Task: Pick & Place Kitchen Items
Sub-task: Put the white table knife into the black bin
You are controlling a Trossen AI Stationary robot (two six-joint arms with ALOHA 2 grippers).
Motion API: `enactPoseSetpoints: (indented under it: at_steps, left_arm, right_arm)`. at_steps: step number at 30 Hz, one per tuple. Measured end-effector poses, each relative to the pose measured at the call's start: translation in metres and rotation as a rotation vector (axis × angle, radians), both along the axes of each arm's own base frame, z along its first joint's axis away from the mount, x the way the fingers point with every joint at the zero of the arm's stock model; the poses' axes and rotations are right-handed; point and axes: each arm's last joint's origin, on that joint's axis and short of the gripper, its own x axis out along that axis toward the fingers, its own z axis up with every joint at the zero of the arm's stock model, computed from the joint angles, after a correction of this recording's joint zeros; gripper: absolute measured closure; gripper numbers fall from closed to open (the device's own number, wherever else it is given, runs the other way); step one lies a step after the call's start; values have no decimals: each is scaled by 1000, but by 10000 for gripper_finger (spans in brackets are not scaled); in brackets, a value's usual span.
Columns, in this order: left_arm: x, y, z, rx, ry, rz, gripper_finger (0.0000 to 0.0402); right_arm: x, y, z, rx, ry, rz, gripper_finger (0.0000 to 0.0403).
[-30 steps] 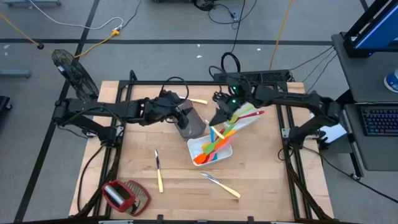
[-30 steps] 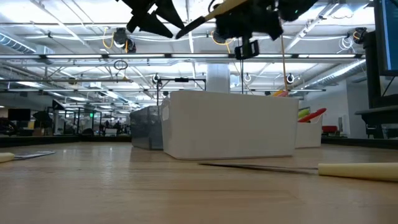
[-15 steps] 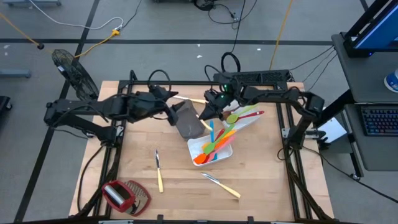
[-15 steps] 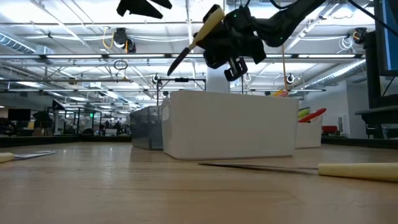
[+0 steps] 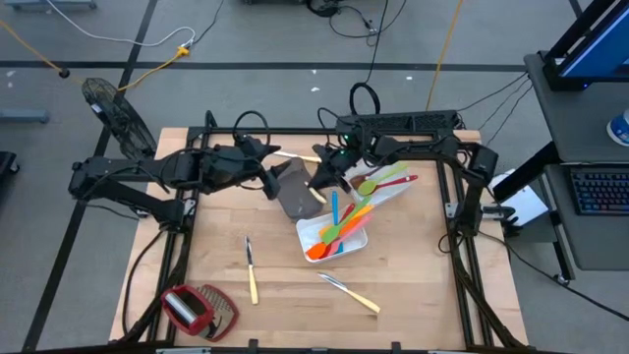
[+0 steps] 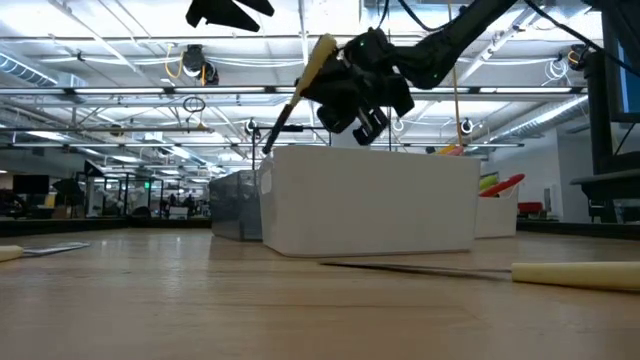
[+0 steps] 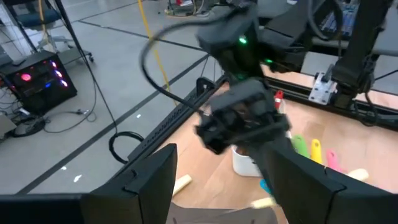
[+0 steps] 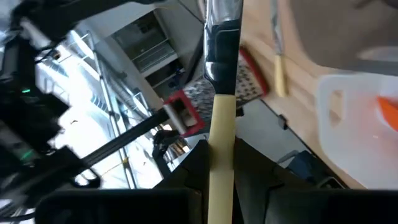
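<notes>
A: High view, item one: right claw (image 5: 321, 177)?
B: Clamped on a pale-handled knife (image 6: 296, 92), tilted, blade down, raised above the grey-brown tray (image 5: 295, 193).
A: Left claw (image 5: 267, 167)?
B: Spread wide, empty, just beside the right claw, over the tabletop (image 5: 413, 275).

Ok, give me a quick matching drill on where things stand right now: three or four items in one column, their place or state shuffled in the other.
Items:
1. pale-handled knife
2. left gripper
3. red-and-mesh tool
4. white tray

States:
A. open, holding nothing, beside the grey tray
B. lying at the table's near left corner
C. pinched in the right gripper, tilted, above the trays
D. holding coloured spoons and spatulas

Pairs: 1-C, 2-A, 3-B, 4-D
</notes>
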Motion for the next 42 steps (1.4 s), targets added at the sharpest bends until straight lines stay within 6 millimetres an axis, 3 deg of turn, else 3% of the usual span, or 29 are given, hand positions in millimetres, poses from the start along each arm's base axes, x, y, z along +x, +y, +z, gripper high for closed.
enactPoseSetpoints:
  at_steps: [7, 19, 29, 36, 42]
  left_arm:
    - [1, -1, 0, -28, -9, -30, 153]
    - [0, -2, -2, -46, 2, -42, 153]
    - [0, -2, -2, -45, 3, -43, 153]
    - [0, -2, -1, -48, -3, -42, 153]
    - [1, -4, -2, -81, -17, -59, 153]
  right_arm:
    - [20, -10, 8, -6, -30, 14, 364]
    - [21, 3, 4, 16, 31, 54, 364]
    - [12, 2, -20, 53, 115, 33, 345]
    - [20, -7, -45, 71, 130, 4, 346]
    - [24, -8, -49, 58, 94, 13, 328]
